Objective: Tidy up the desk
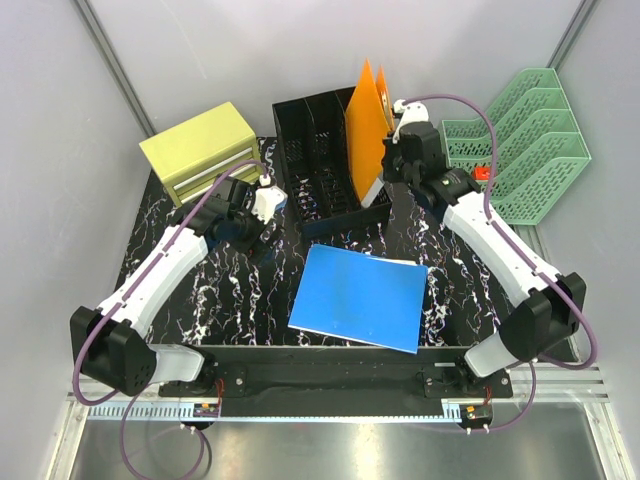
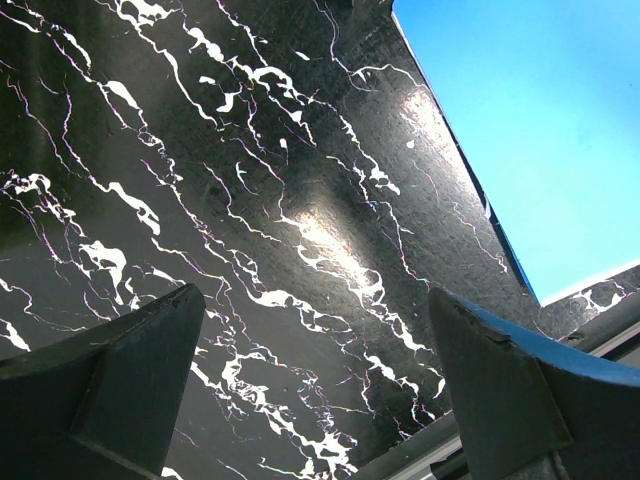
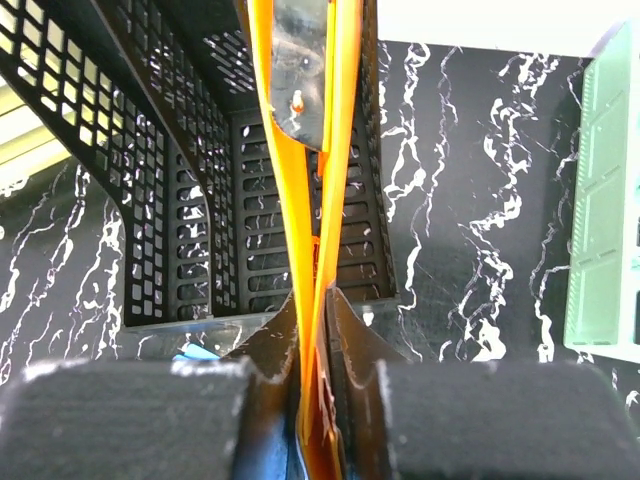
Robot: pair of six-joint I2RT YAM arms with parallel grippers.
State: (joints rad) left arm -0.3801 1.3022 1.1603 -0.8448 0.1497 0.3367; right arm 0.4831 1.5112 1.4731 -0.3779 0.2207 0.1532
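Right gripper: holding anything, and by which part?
Yes: the right gripper pinches the thin orange folder by its near edge; the left gripper is open, empty.

The top external camera looks down from high behind the near edge over the whole desk point(image 1: 250, 290), while the close wrist cameras face its surface by the blue folder point(image 2: 540, 120), left, and the black file holder point(image 3: 200, 200), right.

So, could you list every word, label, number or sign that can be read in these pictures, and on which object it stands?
None can be read.
The orange folder, blue folder, yellow drawer box, black mesh file holder and green trays show plain surfaces with no print visible.
The desk carries only white veins.
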